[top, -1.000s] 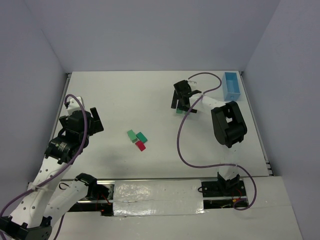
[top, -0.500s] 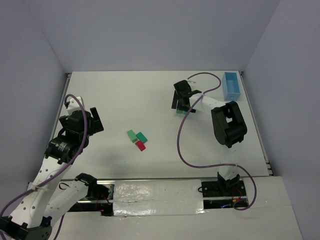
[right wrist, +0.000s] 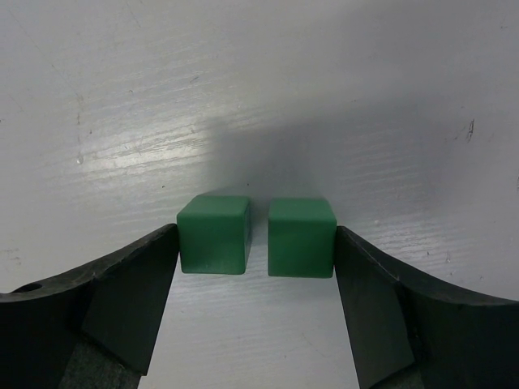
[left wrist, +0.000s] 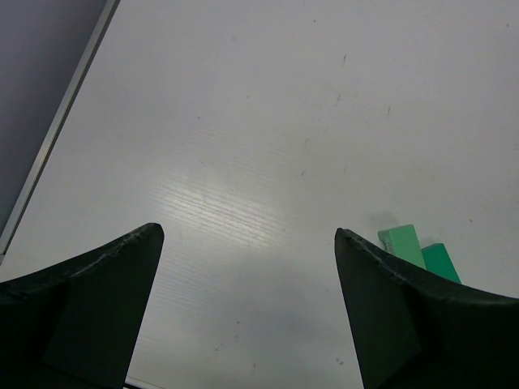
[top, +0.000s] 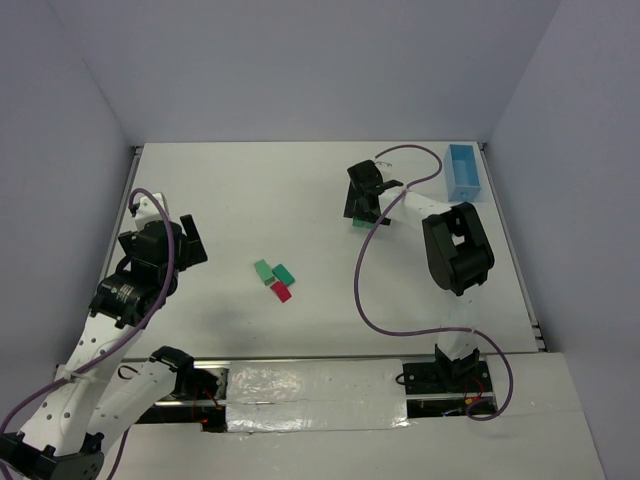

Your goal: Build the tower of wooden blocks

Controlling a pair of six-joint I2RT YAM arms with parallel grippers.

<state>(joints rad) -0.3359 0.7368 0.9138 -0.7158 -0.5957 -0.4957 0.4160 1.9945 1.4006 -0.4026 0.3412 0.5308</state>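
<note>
— White tabletop (top: 250, 190), pale grey walls (top: 300, 70) round it, and no tower yet. Where do our blocks lie?
— In two lots. Left of centre in the overhead view we see a pale green block (top: 263, 269), a darker green block (top: 285, 272) touching it and a red block (top: 281, 291) just below, all flat on the table. Up and to the right, the right gripper (right wrist: 256, 243) straddles two more, the left-hand cube (right wrist: 213, 233) and the right-hand cube (right wrist: 302, 237), side by side with a thin gap between.
— Jaws?
— Wide apart on the right, a finger against each outer face, nothing squeezed. The left gripper (left wrist: 250, 308) hangs at the frame's left, jaws apart and empty, well apart from every block.
— What could spoil it?
— We judge that closing now would pinch both cubes at once; lifted so, they could hinge at the seam and drop.
— Which way do things point?
— We find no long axis on the cubes; their faces sit square to the fingers. The central green blocks look longer than wide, running upper left to lower right in the left wrist view, though a finger hides their ends. Our light blue tray (top: 463, 172) stands in the upper right corner, long side running up the frame
</note>
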